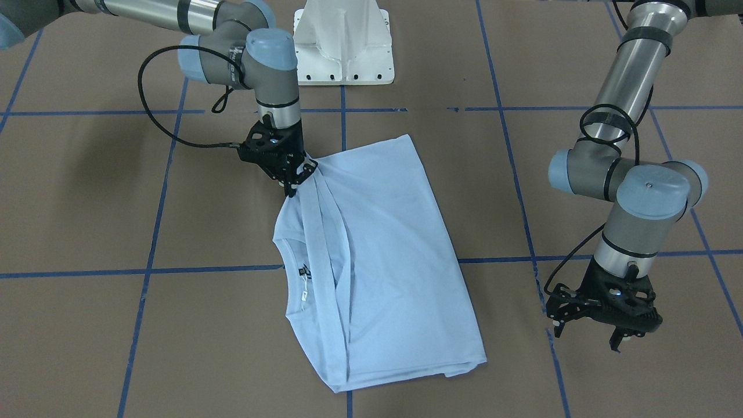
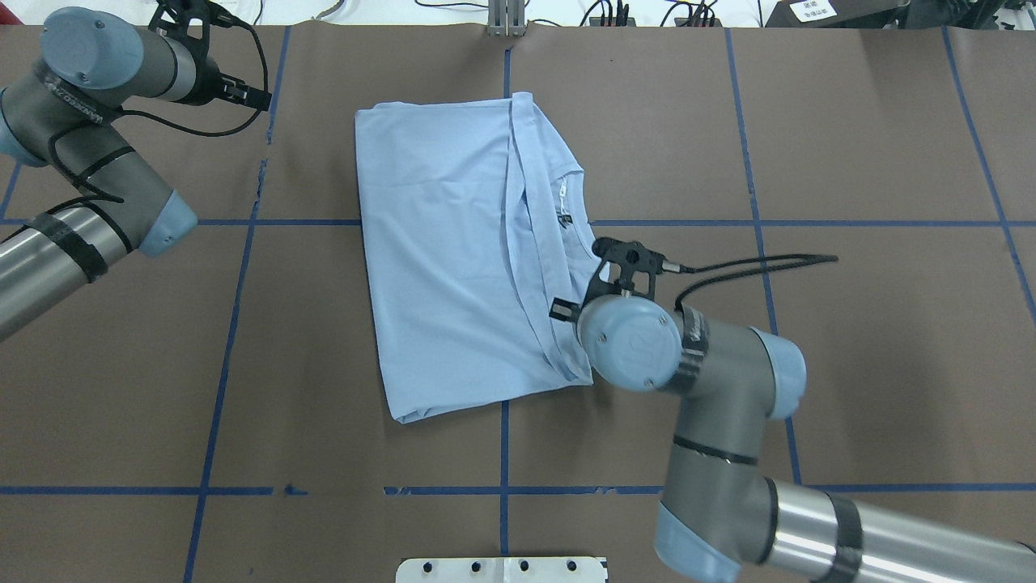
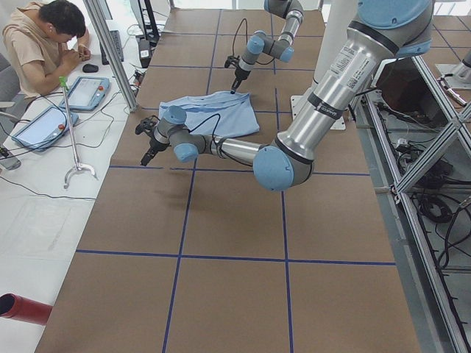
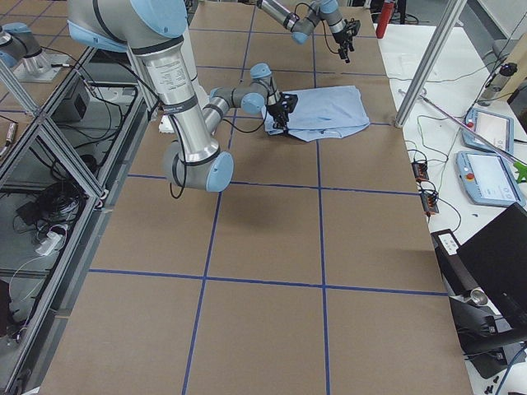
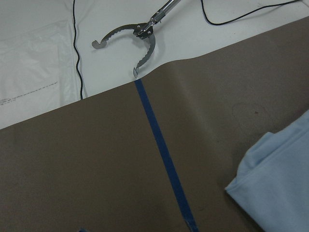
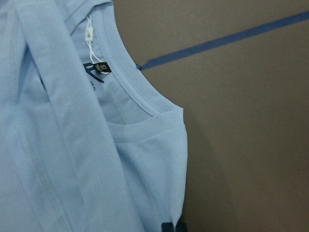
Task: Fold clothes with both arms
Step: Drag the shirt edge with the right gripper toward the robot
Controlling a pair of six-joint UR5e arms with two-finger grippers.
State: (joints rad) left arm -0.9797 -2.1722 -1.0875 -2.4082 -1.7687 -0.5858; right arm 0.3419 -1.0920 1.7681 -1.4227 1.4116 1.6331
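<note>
The light blue T-shirt lies partly folded near the middle of the brown paper-covered table, across one of the blue tape lines. Its neckline is turned toward the robot's right. The right gripper points down at the shirt's corner nearest the robot on that side. Its jaws are drawn narrow and pinch a bunch of cloth beside the shoulder. In the front-facing view the fabric rises to a small peak at the fingertips, and long pleats run from there down the length of the shirt. The right wrist camera looks along the collar, with the dark neck label and the white tag inside it. At that picture's bottom edge a dark fingertip sits on the hem of the sleeve. The left gripper is well apart from the shirt, on the robot's left and toward the far side of the table. Its two fingers are spread wide with nothing between them, over bare paper close to a tape line. They do not touch the surface. The left wrist camera shows only one corner of the shirt at its lower right. It also shows a metal grabber tool lying on the white surface beyond the paper.
</note>
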